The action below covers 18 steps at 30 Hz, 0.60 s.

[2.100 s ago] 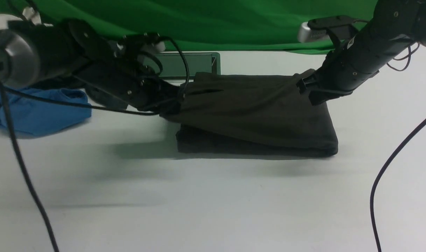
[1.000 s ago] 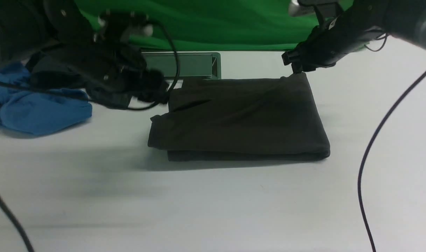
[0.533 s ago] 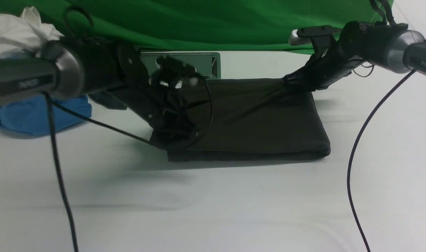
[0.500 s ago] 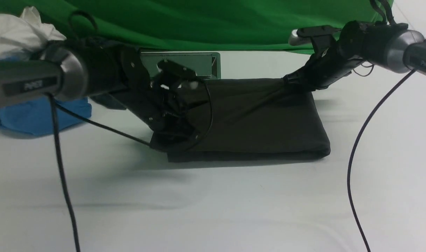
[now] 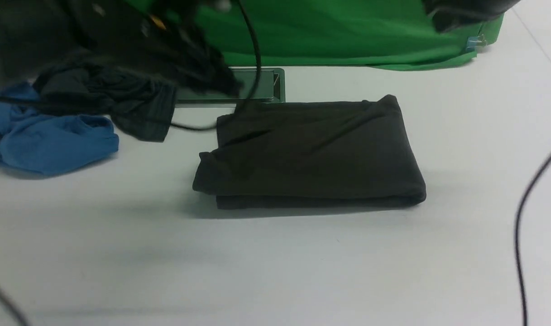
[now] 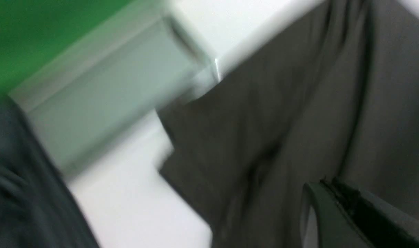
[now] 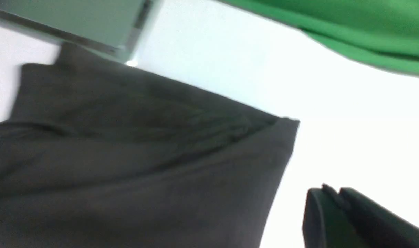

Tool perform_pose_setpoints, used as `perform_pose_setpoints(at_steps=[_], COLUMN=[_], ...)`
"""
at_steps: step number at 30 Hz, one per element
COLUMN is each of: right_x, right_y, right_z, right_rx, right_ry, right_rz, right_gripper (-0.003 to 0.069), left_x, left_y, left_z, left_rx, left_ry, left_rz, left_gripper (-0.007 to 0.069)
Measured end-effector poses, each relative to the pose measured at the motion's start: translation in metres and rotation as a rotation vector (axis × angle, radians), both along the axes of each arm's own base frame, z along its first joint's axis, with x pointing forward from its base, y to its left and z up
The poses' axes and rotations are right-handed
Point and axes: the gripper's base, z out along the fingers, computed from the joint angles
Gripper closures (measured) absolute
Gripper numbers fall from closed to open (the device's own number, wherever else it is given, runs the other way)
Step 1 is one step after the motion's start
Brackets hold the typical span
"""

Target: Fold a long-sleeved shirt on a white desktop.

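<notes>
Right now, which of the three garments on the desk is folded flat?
The long-sleeved shirt, brownish-black, in the middle of the white desktop. The bluish-charcoal garment and the bright blue garment on the robot's left lie crumpled.

One folded brownish-black cotton shirt; one crumpled bright blue garment; one bluish-charcoal garment; one green cloth backdrop; one grey-green flat panel; one white surface.

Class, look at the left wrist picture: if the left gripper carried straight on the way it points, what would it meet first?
Most likely the long-sleeved shirt: the shut left gripper points out over its dark folded cloth, with nothing between. The picture is blurred, so depth is uncertain.
</notes>
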Motion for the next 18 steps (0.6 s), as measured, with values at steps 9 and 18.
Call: perform_pose_setpoints(at_steps=[9, 18], right_x=[-0.126, -0.234], right_y=[-0.019, -0.036], right_z=[0.039, -0.005], right_rx=[0.021, 0.040], right_ry=[-0.031, -0.041], right_rz=[-0.018, -0.049], right_gripper=[0.0585, 0.0585], left_x=[-0.111, -0.233], left_y=[0.034, 0.072], left_z=[0.084, 0.026], left_rx=[-0.118, -0.211], left_ry=[-0.341, -0.492], left_rz=[0.038, 0.092], left_gripper=[0.0605, 0.0605])
